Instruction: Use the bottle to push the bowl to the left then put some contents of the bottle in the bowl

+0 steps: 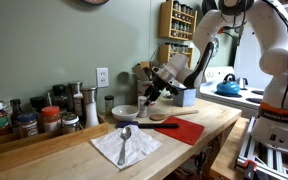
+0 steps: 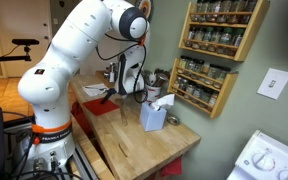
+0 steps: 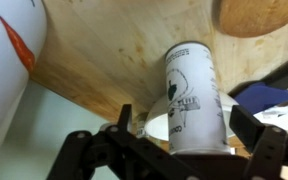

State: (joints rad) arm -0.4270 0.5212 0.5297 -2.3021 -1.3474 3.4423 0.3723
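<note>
Wrist view shows jaws spread wide, straddling the bottle (image 3: pixel 195 95) without gripping it.

White, rounded arm (image 2: pixel 79 45) segments with black joint caps end in black jaws.

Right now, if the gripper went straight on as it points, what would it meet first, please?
The shaker bottle, between the spread jaws of the gripper; beyond it the wooden countertop, though depth is unclear.

No text legible. Dark print on the small whitish cylindrical bottle (image 3: pixel 196 95) is too blurred to read.
</note>
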